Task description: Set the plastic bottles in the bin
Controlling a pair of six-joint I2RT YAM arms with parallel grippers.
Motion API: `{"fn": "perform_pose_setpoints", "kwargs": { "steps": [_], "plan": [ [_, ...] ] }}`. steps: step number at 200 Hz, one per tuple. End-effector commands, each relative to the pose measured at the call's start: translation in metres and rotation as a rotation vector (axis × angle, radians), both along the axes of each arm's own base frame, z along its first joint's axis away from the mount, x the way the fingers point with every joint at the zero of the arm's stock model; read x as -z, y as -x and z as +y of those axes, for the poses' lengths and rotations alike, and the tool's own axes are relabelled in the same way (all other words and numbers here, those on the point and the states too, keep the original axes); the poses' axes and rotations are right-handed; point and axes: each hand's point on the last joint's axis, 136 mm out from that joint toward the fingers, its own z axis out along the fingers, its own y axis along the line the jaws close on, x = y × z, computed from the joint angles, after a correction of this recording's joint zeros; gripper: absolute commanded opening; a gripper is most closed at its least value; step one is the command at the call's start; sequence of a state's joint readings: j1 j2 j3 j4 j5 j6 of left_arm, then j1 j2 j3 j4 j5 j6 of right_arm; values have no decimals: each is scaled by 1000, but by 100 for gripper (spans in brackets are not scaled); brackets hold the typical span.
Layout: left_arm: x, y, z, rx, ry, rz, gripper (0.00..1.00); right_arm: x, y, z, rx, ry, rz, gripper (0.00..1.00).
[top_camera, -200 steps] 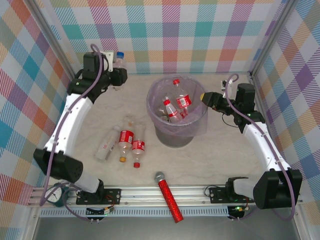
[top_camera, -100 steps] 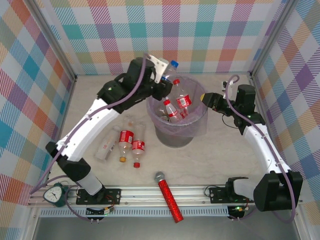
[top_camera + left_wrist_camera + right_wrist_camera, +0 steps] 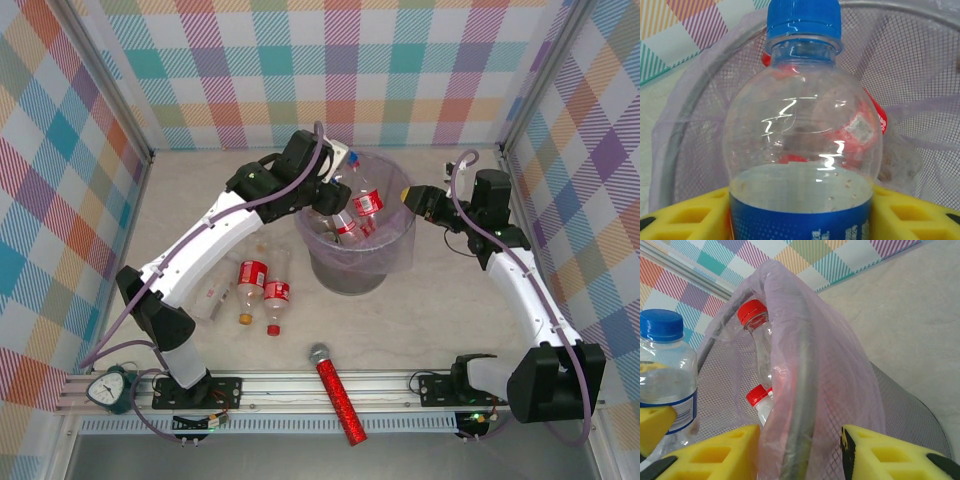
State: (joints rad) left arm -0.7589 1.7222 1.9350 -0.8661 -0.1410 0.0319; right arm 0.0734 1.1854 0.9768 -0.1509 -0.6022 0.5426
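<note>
Across the pale desk (image 3: 450, 320), between checked walls, the biggest thing is the grey mesh bin (image 3: 345, 272) with its lavender bag (image 3: 840, 365), standing at the middle; the left arm (image 3: 210, 240) stretches from the near left corner to the bin's far-left rim, and the left hand (image 3: 800, 205) hangs over the opening, its yellow fingers (image 3: 685, 215) pressed to both sides of a blue-capped bottle (image 3: 802, 125); the right hand (image 3: 800, 440) is part open at the bin's right rim, bag and wire loose between its fingers; near the front edge lies a red glittery microphone (image 3: 340, 400); left of the bin a few loose bottles (image 3: 252, 278) lie together on the desk; inside it sit red-capped bottles (image 3: 366, 200).
</note>
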Motion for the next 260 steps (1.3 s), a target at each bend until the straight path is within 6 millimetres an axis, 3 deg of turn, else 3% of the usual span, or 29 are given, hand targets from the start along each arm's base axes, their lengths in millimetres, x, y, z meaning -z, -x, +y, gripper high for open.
{"fn": "perform_pose_setpoints", "kwargs": {
  "steps": [1, 29, 45, 59, 87, 118, 163, 202, 220, 260],
  "plan": [
    [-4, 1, 3, -22, 0, -10, 74, 5, 3, 2, -4, 1, 8, 46],
    [-11, -5, 3, -34, -7, -37, 83, 5, 3, 1, 0, 5, 7, 46],
    [-12, -12, 8, -63, -45, -58, 82, 4, 3, 1, -2, 3, 6, 46],
    [-7, -15, 7, -70, -69, -52, 75, 5, 3, 1, -2, 3, 9, 46],
    [13, -16, 4, -68, -111, -14, 65, 5, 2, 1, -1, 6, 9, 46],
    [40, -18, 9, -95, -171, 23, 48, 5, 2, 2, -3, 4, 10, 46],
    [77, -19, 5, -100, -200, 89, 45, 6, 0, 2, -5, 1, 13, 46],
    [97, -18, -3, -104, -167, 132, 45, 6, 0, 2, -6, 2, 12, 46],
    [92, -18, -5, -105, -139, 124, 45, 4, 2, 3, -11, -9, 9, 46],
    [48, -19, -4, -96, -75, 56, 48, -14, 7, -4, 51, -34, -72, 49]
  ]
}}
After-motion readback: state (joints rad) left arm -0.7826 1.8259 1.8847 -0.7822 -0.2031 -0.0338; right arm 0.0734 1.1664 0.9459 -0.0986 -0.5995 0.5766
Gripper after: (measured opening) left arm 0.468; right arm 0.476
